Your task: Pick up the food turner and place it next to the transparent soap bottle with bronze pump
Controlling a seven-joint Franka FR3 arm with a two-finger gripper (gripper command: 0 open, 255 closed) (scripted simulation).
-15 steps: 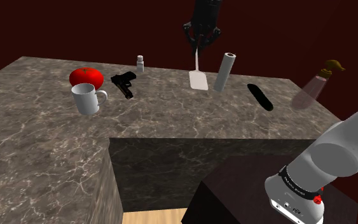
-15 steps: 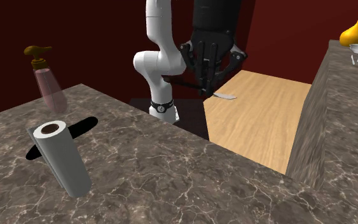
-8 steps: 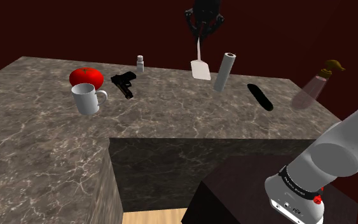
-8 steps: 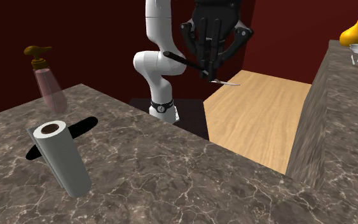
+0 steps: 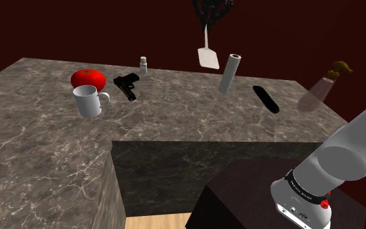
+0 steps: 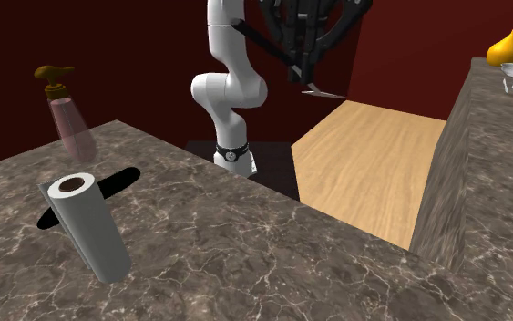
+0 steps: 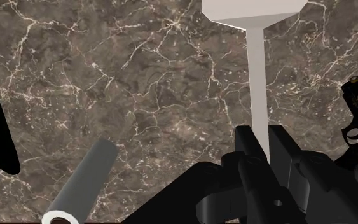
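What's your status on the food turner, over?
Gripper shut on food turner, blade hanging above the marble counter. Soap bottle stands toward the shoulder view's right. Grey roll and black oblong object sit between turner and bottle.

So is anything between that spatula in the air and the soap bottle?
Yes: a grey roll stands on the counter between the food turner and the soap bottle, and a black oblong thing lies nearer the bottle. The turner hangs clear of the counter, so it can probably pass over them.
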